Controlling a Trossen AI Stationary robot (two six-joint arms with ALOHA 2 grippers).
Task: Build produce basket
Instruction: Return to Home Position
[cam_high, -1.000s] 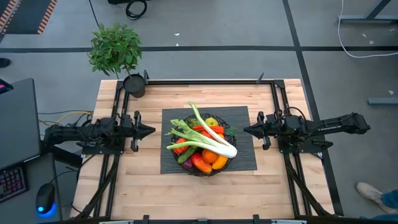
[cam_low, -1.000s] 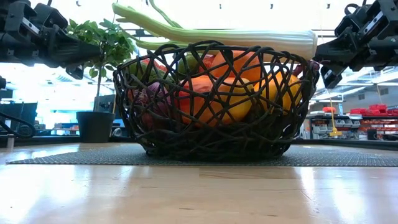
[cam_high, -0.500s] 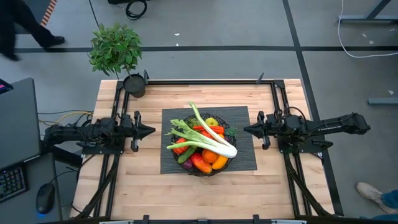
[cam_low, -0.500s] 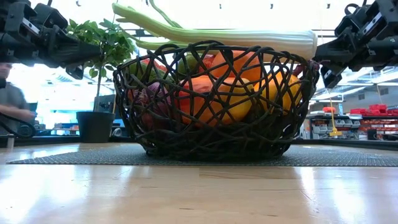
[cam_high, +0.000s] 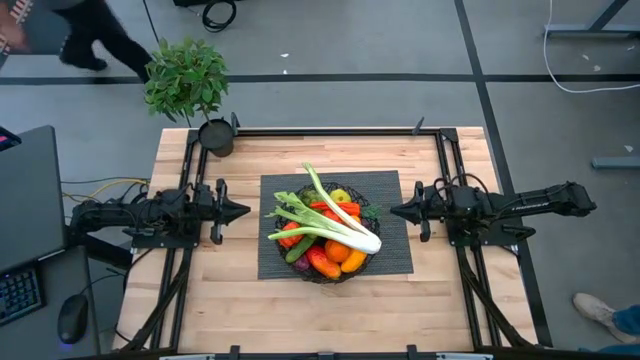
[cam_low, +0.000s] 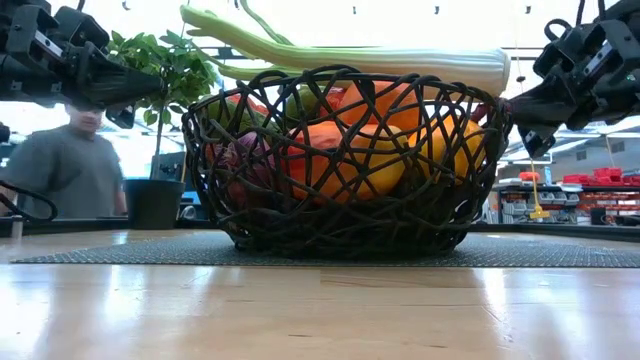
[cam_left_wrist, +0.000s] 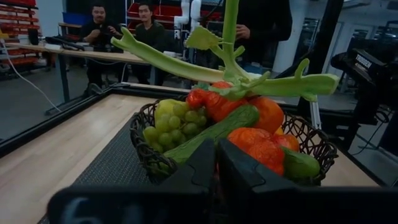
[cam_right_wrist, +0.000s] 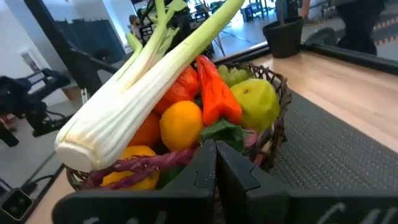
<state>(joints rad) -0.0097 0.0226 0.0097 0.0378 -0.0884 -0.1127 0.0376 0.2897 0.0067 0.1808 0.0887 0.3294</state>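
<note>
Dark fingers pressed together, empty: left gripper (cam_high: 238, 210) at 9 o'clock of basket (cam_low: 340, 232), right gripper (cam_high: 396, 211) at 3. Basket mid-table on grey mat (cam_high: 392, 250), piled with produce (cam_high: 340, 253), celery (cam_high: 335, 225) lying across the top. Left wrist view shows green grapes (cam_left_wrist: 180, 121), not made out from above.

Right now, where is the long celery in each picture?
High view: celery lies across the middle.
Low view: across the top.
Left wrist view: upper middle, leafy end nearest.
Right wrist view: centre-left, white end nearest.
Shared landmark: the black wire basket under it.
</note>
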